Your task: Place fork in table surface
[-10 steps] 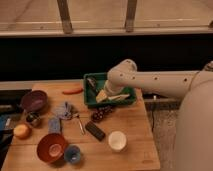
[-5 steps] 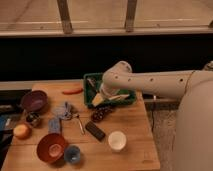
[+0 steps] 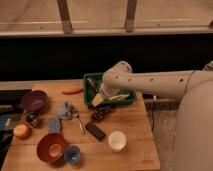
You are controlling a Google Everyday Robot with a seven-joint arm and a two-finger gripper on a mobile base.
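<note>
A thin silvery utensil that looks like the fork (image 3: 79, 123) lies on the light brown wooden table surface (image 3: 135, 125), left of centre, between a bluish crumpled thing (image 3: 63, 110) and the black bar (image 3: 95, 131). My gripper (image 3: 102, 95) hangs at the end of the white arm (image 3: 155, 82), which reaches in from the right. It is low over the left part of the green tray (image 3: 127, 102), well right of and behind the fork. Pale things (image 3: 118, 98) lie in the tray under it.
A dark bunch of grapes lies in front of the tray. A white cup (image 3: 117, 140), an orange bowl (image 3: 51, 146), a small blue cup (image 3: 73, 154), a purple bowl (image 3: 34, 100), an orange fruit (image 3: 21, 131) and a red thing (image 3: 72, 91) stand around.
The arm's wrist has moved a little left over the green tray. The things on the table have not moved.
</note>
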